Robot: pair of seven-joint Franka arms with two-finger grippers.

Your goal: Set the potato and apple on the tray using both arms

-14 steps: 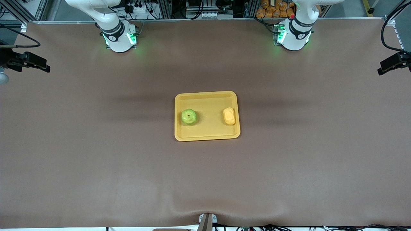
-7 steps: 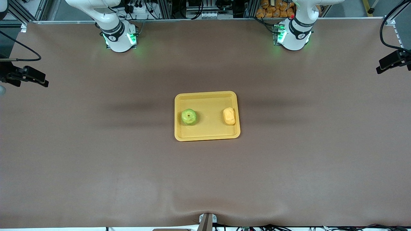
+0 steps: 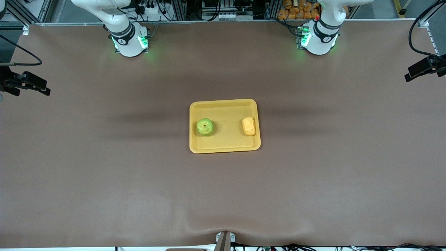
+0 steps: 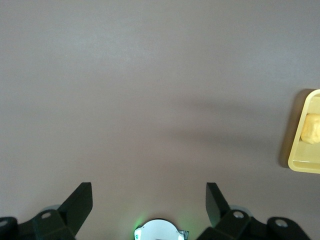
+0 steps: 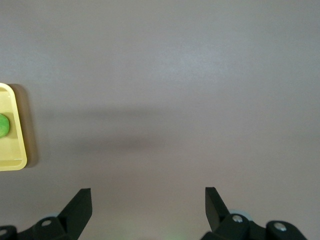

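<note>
The yellow-orange tray lies at the middle of the table. In it rest the green apple, toward the right arm's end, and the pale potato, toward the left arm's end. My right gripper hangs open and empty over the table's end on its own side, well away from the tray. My left gripper hangs open and empty over the other end. The left wrist view shows its open gripper over bare table, with the tray's edge and the potato. The right wrist view shows its open gripper, the tray's corner and the apple.
The table top is plain brown and flat. Both arm bases glow green along the table's edge that lies farthest from the front camera. Cables and racks stand past that edge.
The right gripper has shifted a little over its end of the table, and the left gripper has crept slightly toward the tray. The apple, potato and tray have not moved.
</note>
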